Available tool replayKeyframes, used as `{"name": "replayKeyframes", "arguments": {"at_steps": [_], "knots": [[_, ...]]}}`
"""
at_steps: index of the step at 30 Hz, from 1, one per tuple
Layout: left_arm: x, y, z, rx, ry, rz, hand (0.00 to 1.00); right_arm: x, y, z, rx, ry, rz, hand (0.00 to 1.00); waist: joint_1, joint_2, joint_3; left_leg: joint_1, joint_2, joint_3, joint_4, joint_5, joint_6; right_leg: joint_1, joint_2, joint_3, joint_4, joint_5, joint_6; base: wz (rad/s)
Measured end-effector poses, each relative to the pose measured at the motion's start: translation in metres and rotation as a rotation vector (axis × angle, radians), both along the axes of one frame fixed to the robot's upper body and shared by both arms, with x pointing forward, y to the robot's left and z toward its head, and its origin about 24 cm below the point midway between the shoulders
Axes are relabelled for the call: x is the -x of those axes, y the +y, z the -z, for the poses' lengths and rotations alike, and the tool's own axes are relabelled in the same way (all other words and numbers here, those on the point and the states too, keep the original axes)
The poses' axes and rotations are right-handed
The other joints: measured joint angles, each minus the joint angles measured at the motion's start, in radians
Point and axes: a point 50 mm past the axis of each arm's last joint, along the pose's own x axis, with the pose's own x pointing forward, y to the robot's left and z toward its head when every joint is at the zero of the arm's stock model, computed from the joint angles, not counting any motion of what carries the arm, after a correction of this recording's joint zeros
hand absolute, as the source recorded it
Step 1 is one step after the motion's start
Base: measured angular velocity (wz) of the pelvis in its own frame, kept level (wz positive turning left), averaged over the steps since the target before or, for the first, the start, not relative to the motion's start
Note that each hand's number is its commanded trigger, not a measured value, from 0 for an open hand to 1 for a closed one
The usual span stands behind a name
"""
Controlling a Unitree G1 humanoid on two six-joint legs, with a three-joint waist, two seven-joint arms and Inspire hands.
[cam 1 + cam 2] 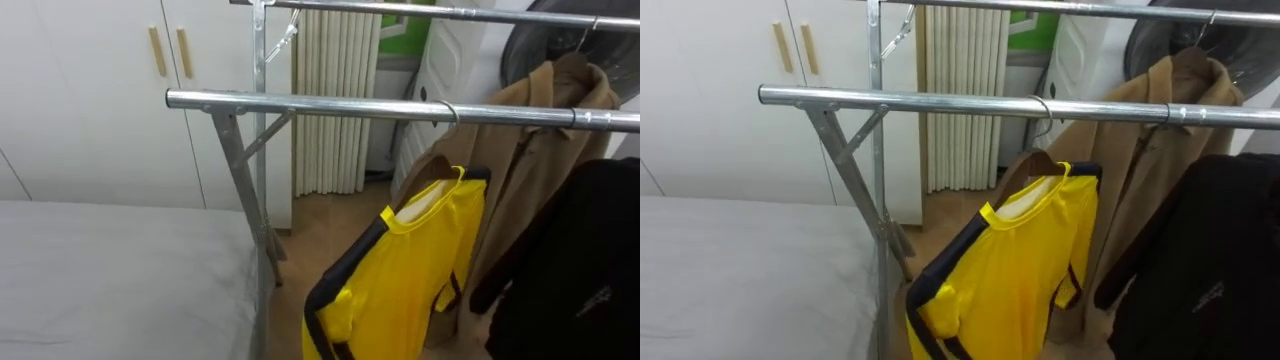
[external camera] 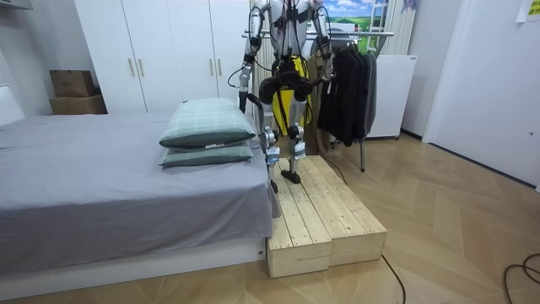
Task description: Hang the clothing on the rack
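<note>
A yellow shirt with dark trim hangs on a wooden hanger, whose wire hook sits over the near metal rail of the clothes rack. The shirt hangs slanted, its lower part swung towards the view's left. In the room view I stand on a wooden platform facing the rack, with the yellow shirt in front of my body. My left hand hangs low at my side, away from the shirt. My right hand is down by the hanging coats.
A tan coat and a black garment hang to the right of the shirt. The grey bed lies at the left, with two pillows. White wardrobe doors stand behind the rack.
</note>
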Motion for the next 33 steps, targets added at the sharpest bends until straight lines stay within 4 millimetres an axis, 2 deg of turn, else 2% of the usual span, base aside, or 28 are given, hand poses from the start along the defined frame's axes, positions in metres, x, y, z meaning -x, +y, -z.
{"name": "replayKeyframes", "arguments": {"at_steps": [3,7,13,21,24,33], "knots": [[0.002,-0.002,0.001,-0.002,-0.01,0.001,0.0,0.007,0.011,0.007,-0.034,0.028,-0.009,0.0,0.0,0.006,-0.0002,-0.001,0.003,0.006,-0.006,-0.009,-0.003,-0.006,0.003,-0.001,0.001,0.004,0.003,-0.07],[0.004,-0.003,0.002,-0.009,-0.017,0.003,0.0,0.012,0.019,0.012,-0.057,0.048,-0.048,0.0,0.001,0.012,-0.0025,-0.012,0.004,0.008,0.0,-0.012,-0.001,-0.016,-0.002,-0.021,-0.002,0.018,-0.008,0.0],[0.003,-0.008,0.003,-0.006,-0.018,0.003,0.0,0.018,0.031,0.019,-0.092,0.083,-0.063,0.0,0.005,0.022,-0.0016,-0.013,0.004,0.005,-0.003,-0.013,-0.001,-0.018,0.001,-0.012,-0.003,0.018,-0.01,0.0],[0.001,-0.014,0.005,-0.007,-0.025,0.008,0.0,0.041,0.042,0.031,-0.164,0.182,-0.013,0.0,0.025,0.035,-0.0015,-0.013,0.001,-0.002,-0.004,-0.013,-0.001,-0.015,-0.002,-0.007,-0.009,0.015,-0.006,0.0],[0.001,-0.016,0.006,-0.005,-0.026,0.007,0.0,0.042,0.043,0.032,-0.179,0.183,0.002,0.0,0.028,0.035,-0.0007,-0.014,-0.002,-0.015,-0.004,-0.013,0.001,-0.015,-0.004,-0.007,-0.014,0.014,-0.004,-0.03],[0.002,-0.016,0.006,-0.011,-0.026,0.007,0.0,0.047,0.046,0.034,-0.215,0.21,0.016,0.0,0.027,0.031,-0.0017,-0.014,-0.004,-0.018,-0.004,-0.014,0.002,-0.013,-0.006,-0.007,-0.021,0.017,-0.001,0.0]]}}
